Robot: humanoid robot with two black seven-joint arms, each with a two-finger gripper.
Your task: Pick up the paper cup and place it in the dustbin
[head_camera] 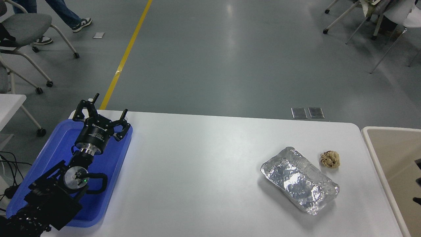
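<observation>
The left gripper [100, 110] hangs over the far end of a blue tray [49, 154] at the table's [197, 171] left edge, its fingers [80, 107] spread apart with nothing between them, and its arm runs back to the lower left corner. At the right edge only small dark bits of the right gripper [418, 180] show above the inside of the dustbin [375, 154], which stands against the right end of the table; whether its fingers are apart or together cannot be told. No cup is visible anywhere, neither on the table nor in the visible part of the dustbin. A crumpled foil tray [299, 179] lies on the right part of the table, with a small brownish paper ball [330, 159] just beyond it, apart from it and near the dustbin's rim. At the top left, a person's legs [65, 14] cross the grey floor beside a chair [29, 26].
</observation>
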